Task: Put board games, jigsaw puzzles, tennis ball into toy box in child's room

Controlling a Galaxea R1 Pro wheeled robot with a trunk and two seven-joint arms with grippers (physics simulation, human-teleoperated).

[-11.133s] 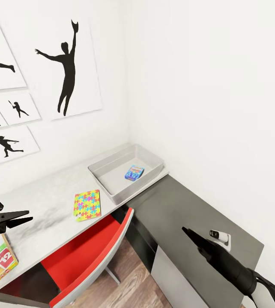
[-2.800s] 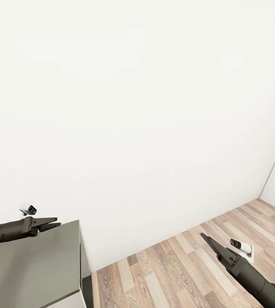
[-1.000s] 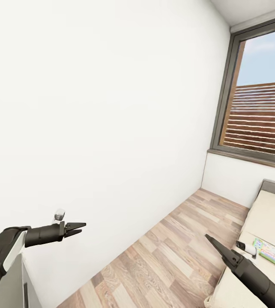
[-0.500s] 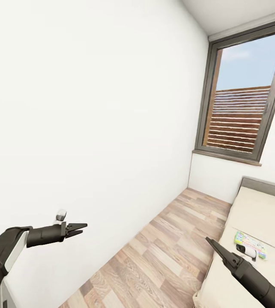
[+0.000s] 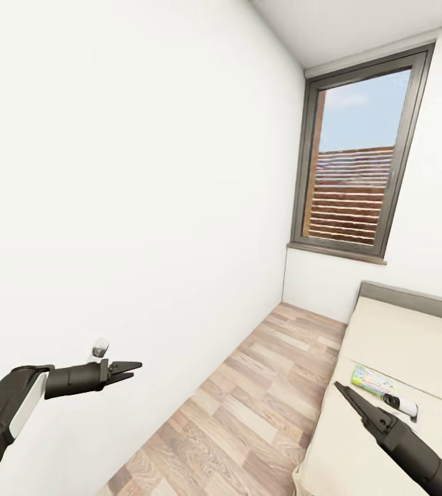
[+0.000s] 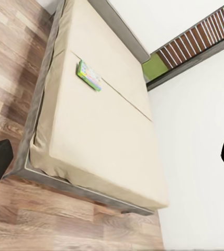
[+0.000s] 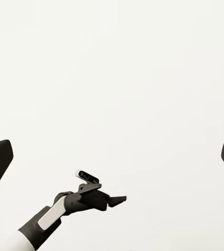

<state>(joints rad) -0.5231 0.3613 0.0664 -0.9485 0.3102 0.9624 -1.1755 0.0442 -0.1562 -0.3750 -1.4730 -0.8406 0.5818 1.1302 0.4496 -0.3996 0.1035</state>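
Both arms reach forward, left gripper [image 5: 130, 368] and right gripper [image 5: 340, 390] empty.

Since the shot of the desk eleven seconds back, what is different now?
The robot has turned away from the desk: the view has swung past a blank wall to the window and the bed, where a board game lies. Left gripper and right gripper hold nothing, as before.
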